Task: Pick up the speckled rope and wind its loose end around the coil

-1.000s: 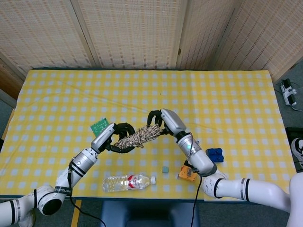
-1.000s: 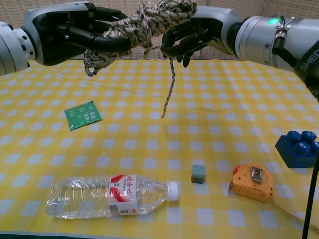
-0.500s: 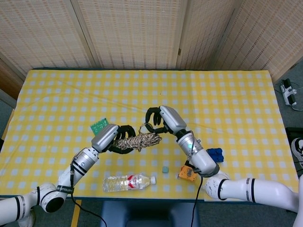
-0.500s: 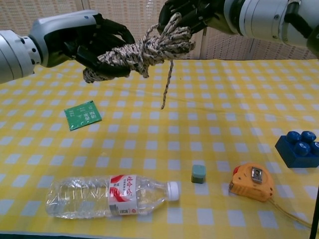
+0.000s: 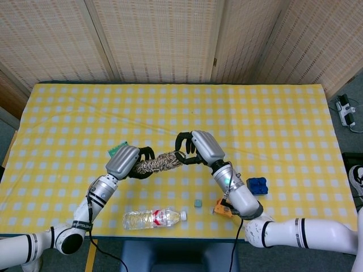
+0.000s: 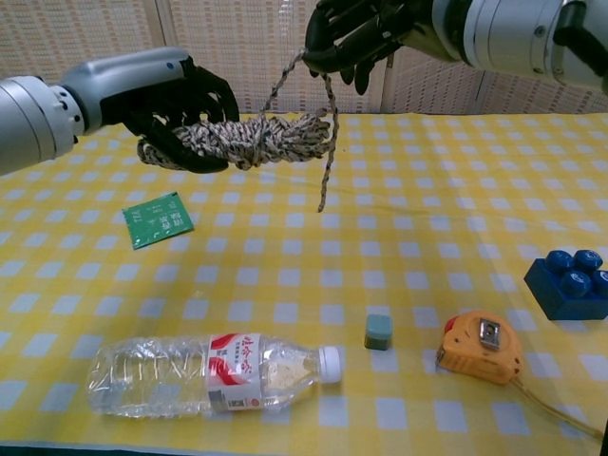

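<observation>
The speckled rope (image 6: 237, 141) is already off the table (image 6: 456, 190), held in the air above it as a lying bundle. The left hand (image 6: 171, 100) has its fingers curled around one end of the coil, gripping it. The right hand (image 6: 356, 33) sits higher, fingers closed on the loose end (image 6: 328, 142), which runs up from the coil to that hand and then hangs down in a free tail past the coil's other end. So the pick-up looks done and the winding seems under way; how many turns are on I cannot tell, and the hanging tail is still to be wrapped.

Below the coil the cloth is bare, with the green card (image 6: 158, 219) off to the left of it. The bottle (image 6: 204, 373), small block (image 6: 378, 332), tape measure (image 6: 480, 348) and blue brick (image 6: 570, 281) lie well below, near the front edge, clear of the swinging tail.
</observation>
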{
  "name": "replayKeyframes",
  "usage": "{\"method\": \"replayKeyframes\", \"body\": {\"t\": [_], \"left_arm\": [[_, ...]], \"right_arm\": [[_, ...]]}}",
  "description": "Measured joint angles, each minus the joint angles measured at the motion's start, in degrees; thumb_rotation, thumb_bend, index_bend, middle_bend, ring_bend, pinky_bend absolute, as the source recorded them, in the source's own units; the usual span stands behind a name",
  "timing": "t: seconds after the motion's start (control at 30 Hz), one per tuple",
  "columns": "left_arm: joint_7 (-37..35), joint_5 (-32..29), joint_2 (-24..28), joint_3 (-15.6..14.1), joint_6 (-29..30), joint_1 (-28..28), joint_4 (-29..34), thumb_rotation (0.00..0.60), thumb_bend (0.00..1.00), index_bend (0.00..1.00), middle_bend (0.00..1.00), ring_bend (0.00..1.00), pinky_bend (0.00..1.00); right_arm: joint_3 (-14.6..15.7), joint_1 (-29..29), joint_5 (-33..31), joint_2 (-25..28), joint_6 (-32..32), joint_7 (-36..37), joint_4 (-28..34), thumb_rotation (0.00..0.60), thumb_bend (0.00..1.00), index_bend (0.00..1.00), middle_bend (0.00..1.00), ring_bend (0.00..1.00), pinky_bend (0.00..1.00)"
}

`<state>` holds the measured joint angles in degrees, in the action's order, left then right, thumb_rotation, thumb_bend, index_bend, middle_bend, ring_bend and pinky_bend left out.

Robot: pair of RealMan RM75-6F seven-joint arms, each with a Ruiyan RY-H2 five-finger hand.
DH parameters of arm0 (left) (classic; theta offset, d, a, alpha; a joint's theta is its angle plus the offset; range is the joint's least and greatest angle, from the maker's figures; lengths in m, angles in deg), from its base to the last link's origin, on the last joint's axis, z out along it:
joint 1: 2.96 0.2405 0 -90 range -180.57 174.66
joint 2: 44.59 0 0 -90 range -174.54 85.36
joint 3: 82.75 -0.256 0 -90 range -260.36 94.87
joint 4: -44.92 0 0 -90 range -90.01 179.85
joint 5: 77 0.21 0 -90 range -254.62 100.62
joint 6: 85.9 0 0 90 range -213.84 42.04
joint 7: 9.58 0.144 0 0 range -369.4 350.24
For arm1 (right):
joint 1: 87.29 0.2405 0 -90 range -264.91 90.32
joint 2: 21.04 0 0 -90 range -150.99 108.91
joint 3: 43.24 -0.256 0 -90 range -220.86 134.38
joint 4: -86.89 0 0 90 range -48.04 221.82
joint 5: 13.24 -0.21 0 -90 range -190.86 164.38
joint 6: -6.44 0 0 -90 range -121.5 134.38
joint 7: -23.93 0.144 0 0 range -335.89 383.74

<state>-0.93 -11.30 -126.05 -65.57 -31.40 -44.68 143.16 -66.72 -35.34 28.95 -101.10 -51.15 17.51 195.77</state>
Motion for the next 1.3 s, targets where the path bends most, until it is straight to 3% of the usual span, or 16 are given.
{"method": "replayKeyframes", "body": {"t": [0.23,0.5,0.77,0.87,0.97,1.13,1.3], "left_arm": [[6.3,-10.92,-0.85,0.72,3.07,-0.88,2.53,0.6,0.73,0.75,0.71,0.73,0.76],[6.23,-16.37,-2.46,2.87,7.66,-1.04,4.02,0.6,0.73,0.75,0.72,0.75,0.78],[-2.51,-16.97,-1.42,5.57,7.12,0.39,5.58,0.6,0.73,0.75,0.72,0.74,0.78],[-6.74,-16.12,0.1,6.53,6.28,1.35,6.46,0.6,0.73,0.75,0.72,0.74,0.78],[-9.46,-14.15,1.5,7.08,6.07,2.33,7.06,0.6,0.73,0.75,0.72,0.74,0.78],[-12.12,-10.8,3.52,7.0,6.19,3.61,7.69,0.6,0.73,0.75,0.72,0.73,0.78],[-13.44,-8.34,4.68,6.26,6.81,4.42,7.65,0.6,0.73,0.74,0.72,0.73,0.78]], "right_arm": [[0.75,0.97,-1.33,-0.81,-2.57,-3.35,2.36,0.6,0.6,0.61,0.55,0.62,0.6],[2.36,1.37,-0.22,-2.25,-3.25,-4.69,3.9,0.6,0.6,0.51,0.53,0.6,0.6],[4.2,-0.13,5.34,-2.4,-3.0,-2.99,4.25,0.6,0.6,0.16,0.33,0.44,0.6],[5.26,-1.45,8.86,-2.15,-3.07,-1.37,4.17,0.6,0.6,0.03,0.24,0.37,0.54],[6.42,-3.23,13.01,-1.24,-3.45,0.45,4.24,0.6,0.6,0.0,0.19,0.31,0.47],[9.08,-7.55,20.8,1.84,-5.86,2.99,4.31,0.6,0.6,0.0,0.19,0.3,0.46],[13.52,-13.59,28.44,7.9,-9.74,4.72,3.55,0.6,0.6,0.0,0.19,0.26,0.36]]}}
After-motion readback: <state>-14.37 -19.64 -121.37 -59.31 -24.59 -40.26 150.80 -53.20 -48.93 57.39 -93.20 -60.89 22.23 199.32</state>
